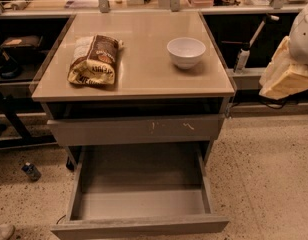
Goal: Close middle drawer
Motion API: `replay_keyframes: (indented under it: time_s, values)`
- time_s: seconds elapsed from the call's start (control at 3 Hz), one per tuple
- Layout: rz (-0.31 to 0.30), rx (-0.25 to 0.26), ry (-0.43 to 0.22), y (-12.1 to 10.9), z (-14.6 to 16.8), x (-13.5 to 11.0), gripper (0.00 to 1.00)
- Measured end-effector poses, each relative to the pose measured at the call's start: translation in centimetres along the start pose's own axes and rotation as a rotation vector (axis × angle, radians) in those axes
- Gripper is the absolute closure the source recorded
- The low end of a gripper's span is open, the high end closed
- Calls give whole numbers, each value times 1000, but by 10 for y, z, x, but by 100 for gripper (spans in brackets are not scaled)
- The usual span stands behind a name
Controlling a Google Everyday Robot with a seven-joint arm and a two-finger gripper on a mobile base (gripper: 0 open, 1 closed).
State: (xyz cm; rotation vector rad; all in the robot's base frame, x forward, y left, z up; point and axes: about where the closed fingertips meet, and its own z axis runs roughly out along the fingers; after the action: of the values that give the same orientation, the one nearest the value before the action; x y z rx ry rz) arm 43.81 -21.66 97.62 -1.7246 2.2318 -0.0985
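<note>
The middle drawer [140, 204] is pulled far out of the grey cabinet toward me. Its bare grey box interior is open to view and empty, and its plain front [139, 227] lies at the bottom edge of the view. Above it is the drawer front with pale scratch marks [139, 129], standing slightly out under the tabletop. My gripper [286, 76], cream-coloured, hangs at the right edge of the view. It is to the right of the cabinet well above tabletop height, apart from the drawer and touching nothing.
On the beige tabletop [144, 79] lie a brown chip bag [94, 60] at the left and a white bowl [186, 51] at the right. A small bottle [31, 171] lies on the speckled floor at the left. Counters with clutter run behind.
</note>
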Motion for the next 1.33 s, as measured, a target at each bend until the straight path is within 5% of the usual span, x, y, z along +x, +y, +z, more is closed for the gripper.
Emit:
replay_keyframes:
  time_s: [0.33,0.67,1.33]
  values:
    - [0,0,0,0,0,0,89]
    - [0,0,0,0,0,0,100]
    - [28,10,18,13,6,7,100]
